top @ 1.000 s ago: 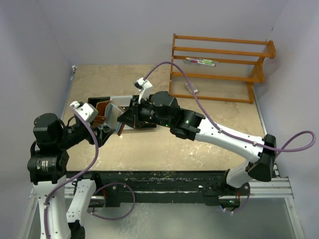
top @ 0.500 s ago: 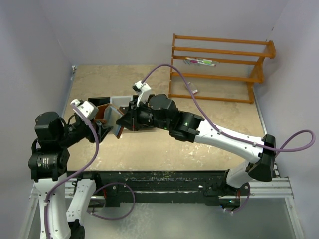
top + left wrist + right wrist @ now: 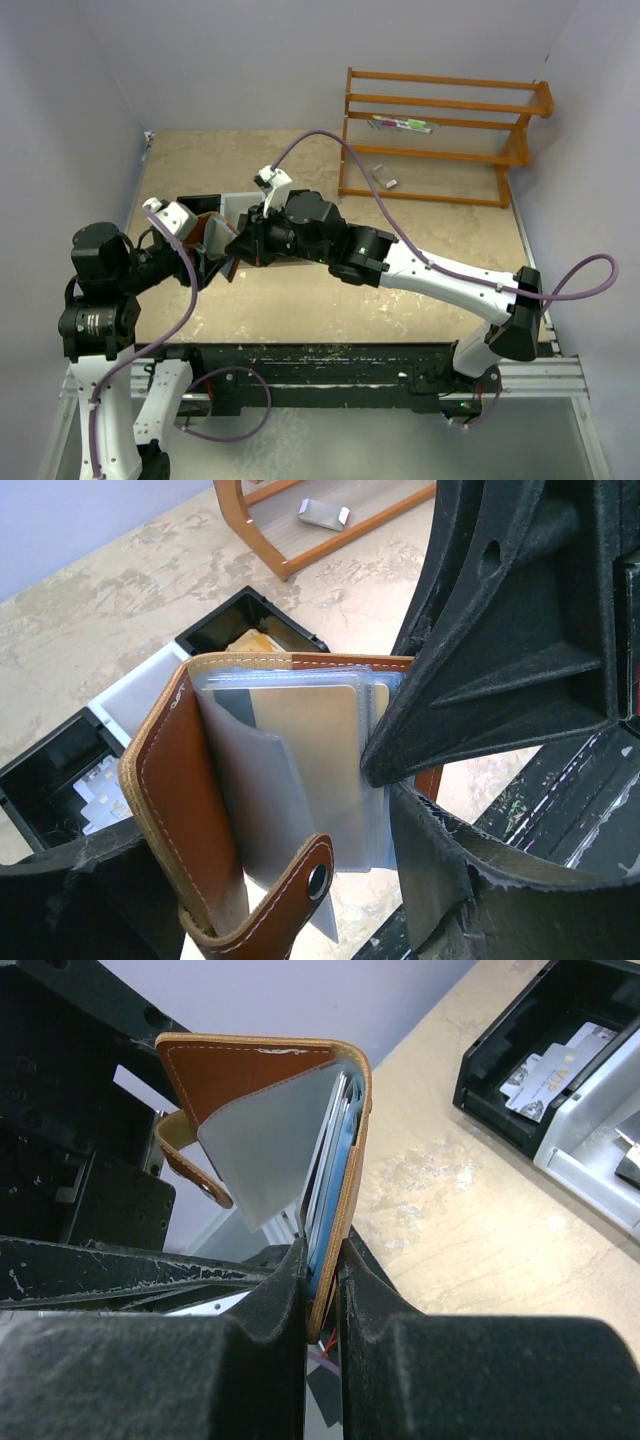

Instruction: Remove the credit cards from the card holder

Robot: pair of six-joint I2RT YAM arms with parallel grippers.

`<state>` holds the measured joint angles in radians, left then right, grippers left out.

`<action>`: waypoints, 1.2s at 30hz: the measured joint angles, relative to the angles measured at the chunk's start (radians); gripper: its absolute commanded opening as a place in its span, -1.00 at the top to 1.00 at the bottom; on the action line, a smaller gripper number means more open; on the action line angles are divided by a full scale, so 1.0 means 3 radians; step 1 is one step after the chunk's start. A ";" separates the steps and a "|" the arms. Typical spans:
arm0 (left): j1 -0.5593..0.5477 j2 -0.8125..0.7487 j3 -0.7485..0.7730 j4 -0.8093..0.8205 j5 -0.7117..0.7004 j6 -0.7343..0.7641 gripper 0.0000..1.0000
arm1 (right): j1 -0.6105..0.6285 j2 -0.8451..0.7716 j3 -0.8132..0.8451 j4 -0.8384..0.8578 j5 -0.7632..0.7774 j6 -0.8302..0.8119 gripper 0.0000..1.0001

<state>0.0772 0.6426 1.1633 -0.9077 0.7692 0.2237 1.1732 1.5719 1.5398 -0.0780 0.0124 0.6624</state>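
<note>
The brown leather card holder (image 3: 218, 243) is held upright above the table, open, with its snap tab hanging; it also shows in the left wrist view (image 3: 190, 800) and the right wrist view (image 3: 250, 1060). A pale tan card (image 3: 305, 730) sits in its clear sleeves, and a light blue card edge (image 3: 326, 1215) shows against the cover. My left gripper (image 3: 205, 264) (image 3: 265, 885) has the holder loosely between its wide-set fingers. My right gripper (image 3: 243, 246) (image 3: 322, 1270) is shut on the holder's free edge, pinching cover and cards. Its fingers (image 3: 470, 680) fill the upper right of the left wrist view.
A black-and-white three-compartment tray (image 3: 236, 204) (image 3: 130, 690) (image 3: 500, 1110) lies behind the holder, with cards and yellowish pieces in it. An orange wooden rack (image 3: 440, 135) stands at the back right, with a small grey object (image 3: 383, 177) on the table before it.
My right arm has reached further left and its gripper has stayed on the holder's edge. The holder and my left gripper have barely shifted.
</note>
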 measured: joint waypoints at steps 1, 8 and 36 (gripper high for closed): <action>0.0000 0.0004 0.0000 -0.0013 0.0024 0.0017 -0.44 | 0.0006 0.0000 0.0000 -0.0001 0.0003 -0.0001 1.00; 0.0000 0.0027 -0.0003 -0.0014 -0.0034 0.0102 -0.32 | 0.0013 0.0000 0.0000 -0.0025 0.0028 -0.0003 1.00; -0.0022 -0.0067 0.0079 -0.0098 -0.0320 0.0186 -0.29 | 0.0015 -0.0089 -0.0120 0.0052 0.0081 -0.0013 1.00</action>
<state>0.0708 0.6224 1.1870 -0.9371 0.6731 0.2794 1.1778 1.5452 1.5040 -0.0624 0.0368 0.6586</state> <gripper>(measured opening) 0.647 0.131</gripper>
